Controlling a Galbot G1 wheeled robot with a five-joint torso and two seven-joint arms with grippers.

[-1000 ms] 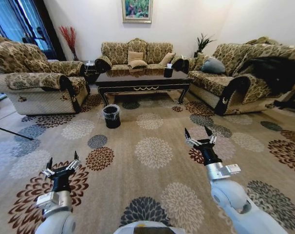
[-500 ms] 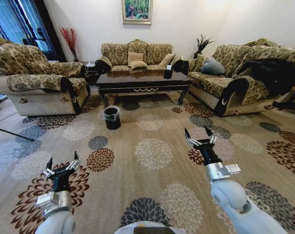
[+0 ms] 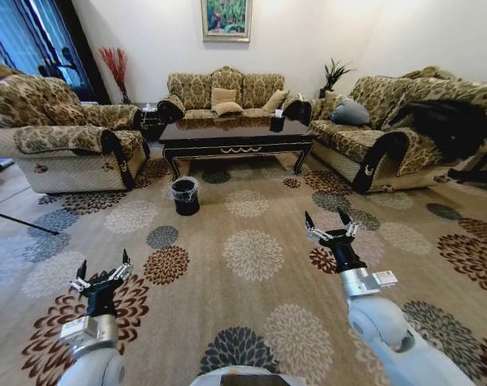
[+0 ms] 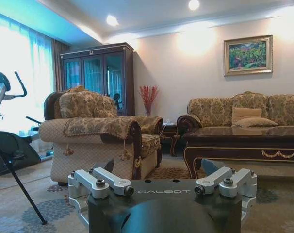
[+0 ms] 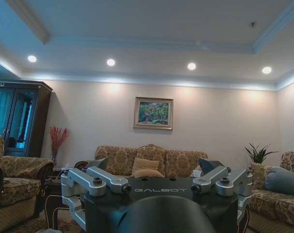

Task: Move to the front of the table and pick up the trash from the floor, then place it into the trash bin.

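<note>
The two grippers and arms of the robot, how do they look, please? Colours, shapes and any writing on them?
Both arms are smooth light-grey rounded shells with silver wrist blocks. The left gripper and right gripper have black bodies, silver metal linkages with bolts, and dark pointed fingertips. "GALBOT" is printed on each black body.

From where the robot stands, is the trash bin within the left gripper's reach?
Probably not. The trash bin sits far ahead by the table, with open carpet between it and the left gripper, which is open low near the robot. Nothing blocks the way; the robot is just too far off.
</note>
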